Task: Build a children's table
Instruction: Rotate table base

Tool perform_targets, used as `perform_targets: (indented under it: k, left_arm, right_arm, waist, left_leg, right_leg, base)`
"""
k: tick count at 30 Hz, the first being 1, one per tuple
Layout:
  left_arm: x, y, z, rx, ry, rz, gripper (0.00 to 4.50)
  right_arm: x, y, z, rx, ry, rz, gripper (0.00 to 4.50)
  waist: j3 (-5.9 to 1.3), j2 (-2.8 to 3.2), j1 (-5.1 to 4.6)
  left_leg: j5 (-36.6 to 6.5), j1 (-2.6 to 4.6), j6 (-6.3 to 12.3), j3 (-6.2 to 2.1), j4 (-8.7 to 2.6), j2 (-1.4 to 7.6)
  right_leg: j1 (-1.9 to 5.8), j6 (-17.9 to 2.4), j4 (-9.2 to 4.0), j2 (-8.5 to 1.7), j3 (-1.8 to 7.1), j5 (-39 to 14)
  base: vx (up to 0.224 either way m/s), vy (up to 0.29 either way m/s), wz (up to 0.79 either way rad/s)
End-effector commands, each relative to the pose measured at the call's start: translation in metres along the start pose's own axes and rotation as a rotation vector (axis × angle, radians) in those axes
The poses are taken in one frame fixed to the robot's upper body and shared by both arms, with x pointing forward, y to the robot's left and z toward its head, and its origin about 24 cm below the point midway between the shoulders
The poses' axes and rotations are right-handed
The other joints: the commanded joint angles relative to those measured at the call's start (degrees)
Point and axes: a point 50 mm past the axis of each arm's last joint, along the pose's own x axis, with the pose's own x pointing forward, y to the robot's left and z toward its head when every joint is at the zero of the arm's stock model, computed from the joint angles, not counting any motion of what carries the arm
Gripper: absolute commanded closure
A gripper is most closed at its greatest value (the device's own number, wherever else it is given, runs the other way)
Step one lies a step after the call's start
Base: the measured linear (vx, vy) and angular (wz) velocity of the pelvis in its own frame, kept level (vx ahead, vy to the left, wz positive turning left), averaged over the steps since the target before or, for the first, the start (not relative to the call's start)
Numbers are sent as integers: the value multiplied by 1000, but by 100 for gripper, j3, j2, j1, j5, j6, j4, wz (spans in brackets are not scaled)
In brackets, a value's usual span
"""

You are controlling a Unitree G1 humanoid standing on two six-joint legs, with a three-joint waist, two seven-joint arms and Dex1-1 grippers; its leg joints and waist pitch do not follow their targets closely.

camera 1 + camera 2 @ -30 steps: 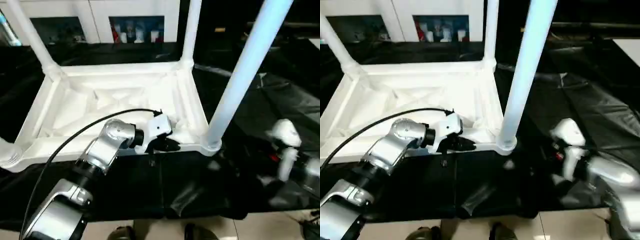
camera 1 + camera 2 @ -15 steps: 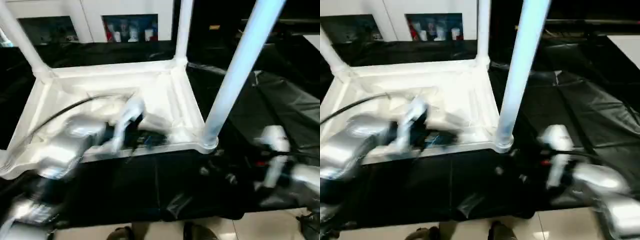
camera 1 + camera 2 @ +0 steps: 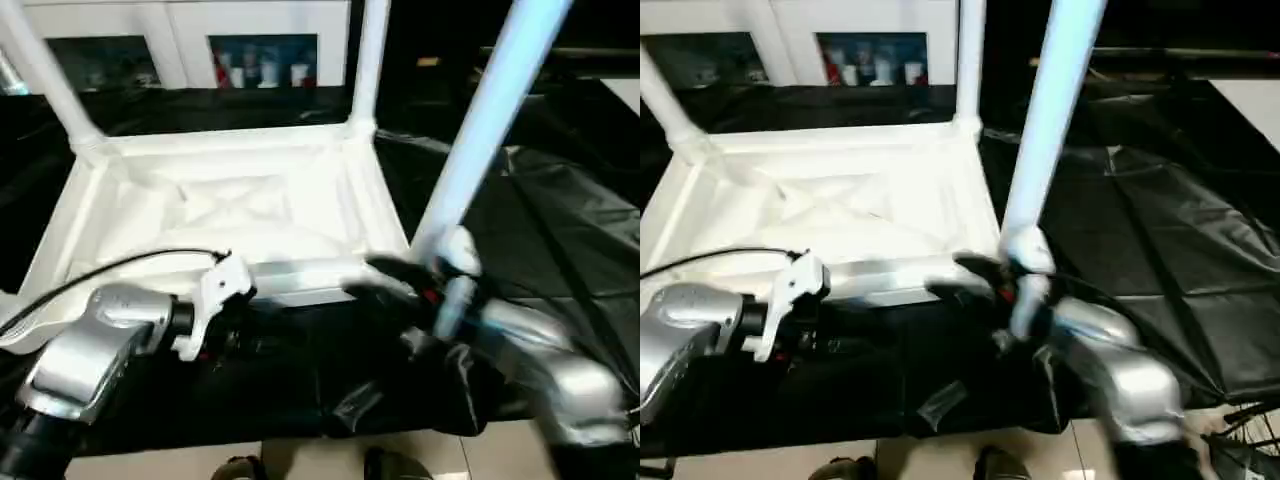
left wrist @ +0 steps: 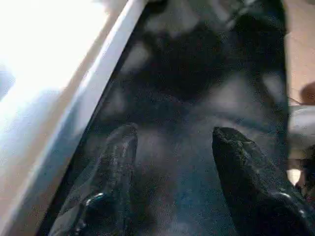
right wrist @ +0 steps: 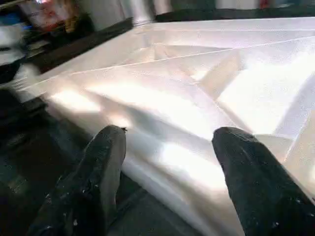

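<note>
The right gripper [image 5: 167,162] has swung in, fingers wide, to the near rim of the upside-down white plastic table top [image 3: 240,200] with its tall white legs, while the wide-open left gripper [image 4: 172,162] has backed off onto the black cloth [image 3: 560,230], so the build looks nearly finished.

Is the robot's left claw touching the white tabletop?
Apart. In the left wrist view the open left gripper hangs over black cloth, beside the tabletop.

No legible text, labels or numbers anywhere.
</note>
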Motion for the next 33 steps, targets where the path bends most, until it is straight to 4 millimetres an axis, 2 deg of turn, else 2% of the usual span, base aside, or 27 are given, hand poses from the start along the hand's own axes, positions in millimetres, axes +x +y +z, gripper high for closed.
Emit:
perform_targets:
  k: [1,2,3,4,5,7,8,12,13,14,15,17,18,23,24,25,26,28,33]
  left_arm:
    - [-3,5,-4,7,7,77,148]
    - [-3,4,-6,2,3,86,142]
    - [-3,4,-7,-1,0,90,133]
    - [-2,1,-10,-11,-1,88,121]
    - [-2,1,-10,-12,-1,88,110]
    - [0,-1,-14,-23,7,88,96]
    - [1,-3,-16,-27,10,92,76]
    - [5,0,-22,-32,19,126,51]
    - [5,1,-23,-30,23,135,31]
    - [5,2,-24,-27,28,144,31]
    - [6,6,-26,-10,32,184,21]
    - [6,9,-27,2,30,207,6]
    - [6,11,-26,-4,21,223,2]
    - [5,15,-27,13,22,260,2]
    - [4,15,-28,18,23,263,2]
    - [4,15,-28,18,23,263,2]
    - [4,15,-27,23,19,263,2]
    - [4,15,-27,26,16,263,2]
    - [2,13,-26,32,-3,258,2]
  right_arm:
    - [8,-7,3,35,-59,-118,140]
    - [12,-8,4,62,-82,-153,140]
    - [14,-8,5,76,-93,-171,140]
    - [18,-11,5,107,-117,-218,140]
    - [18,-11,5,109,-119,-221,140]
    - [22,-16,5,119,-133,-284,140]
    - [24,-19,4,115,-139,-314,140]
    - [21,-42,6,169,-183,-524,140]
    - [19,-45,7,177,-190,-550,140]
    - [17,-48,8,184,-197,-573,140]
    - [10,-61,11,180,-217,-654,140]
    - [5,-67,12,165,-221,-690,140]
    - [2,-71,13,162,-221,-705,140]
    - [-15,-94,18,129,-234,-818,140]
    - [-24,-106,23,114,-244,-863,140]
    - [-24,-106,23,114,-244,-863,140]
    - [-32,-116,29,89,-253,-897,140]
    - [-38,-122,33,77,-261,-914,140]
    - [-57,-143,47,-3,-249,-947,140]
  waist:
    - [-431,32,21]
    - [-445,4,11]
    - [-451,15,19]
    - [-445,-6,9]
    - [-442,25,13]
    - [-453,46,14]
    - [-457,41,6]
    - [-462,55,-1]
    - [-468,53,3]
    - [-468,48,0]
    - [-477,36,2]
    - [-475,43,12]
    - [-472,19,4]
    - [-472,9,17]
    - [-477,4,34]
    - [-469,3,36]
    - [-462,-4,57]
    - [-479,-21,91]
    - [-505,-65,99]
  left_leg:
    - [-1164,115,160,-26,-390,83]
    - [-1225,117,148,-27,-396,86]
    - [-1226,124,148,-29,-389,84]
    - [-1245,115,118,-33,-403,86]
    - [-1275,123,83,-35,-407,87]
    - [-1294,135,42,-37,-408,85]
    - [-1310,127,19,-34,-407,78]
    - [-1346,133,-40,-27,-393,59]
    - [-1395,146,-60,-23,-384,52]
    - [-1419,133,-65,-28,-381,44]
    - [-1424,136,-65,-30,-377,45]
    - [-1528,144,-81,-34,-376,48]
    - [-1548,123,-74,-32,-373,42]
    - [-1613,132,-37,-23,-358,41]
    - [-1590,135,-35,-29,-357,46]
    - [-1600,132,-35,-27,-357,44]
    - [-1614,148,-20,-15,-347,47]
    - [-1455,145,40,5,-324,42]
    - [-1136,86,191,3,-286,25]
  right_leg:
    - [320,-1094,-302,-94,113,-1366]
    - [321,-1077,-310,-88,108,-1398]
    - [312,-1079,-295,-93,110,-1384]
    - [312,-1056,-296,-89,109,-1421]
    - [297,-1038,-293,-90,115,-1435]
    - [298,-1015,-277,-70,112,-1320]
    - [298,-1009,-273,-70,111,-1268]
    - [294,-988,-272,-67,122,-1243]
    - [293,-943,-275,-57,123,-1275]
    - [300,-903,-267,-53,122,-1277]
    - [298,-866,-267,-53,118,-1296]
    - [297,-815,-276,-57,119,-1416]
    - [297,-789,-281,-55,118,-1471]
    - [275,-761,-301,-55,120,-1638]
    - [275,-763,-291,-54,111,-1650]
    - [275,-765,-295,-44,108,-1650]
    - [255,-761,-300,-43,115,-1646]
    - [260,-808,-279,-38,121,-1401]
    - [327,-918,-227,-45,100,-1094]
  base:
    - [0,0,0]
    - [0,0,0]
    - [0,0,0]
    - [0,0,0]
    - [0,0,0]
    - [0,0,0]
    - [0,0,0]
    - [0,0,0]
    - [0,0,0]
    - [0,0,0]
    - [0,0,0]
    - [0,0,0]
    - [0,0,0]
    - [0,0,0]
    - [0,0,0]
    - [0,0,0]
    - [0,0,0]
    - [0,0,0]
    - [0,0,0]
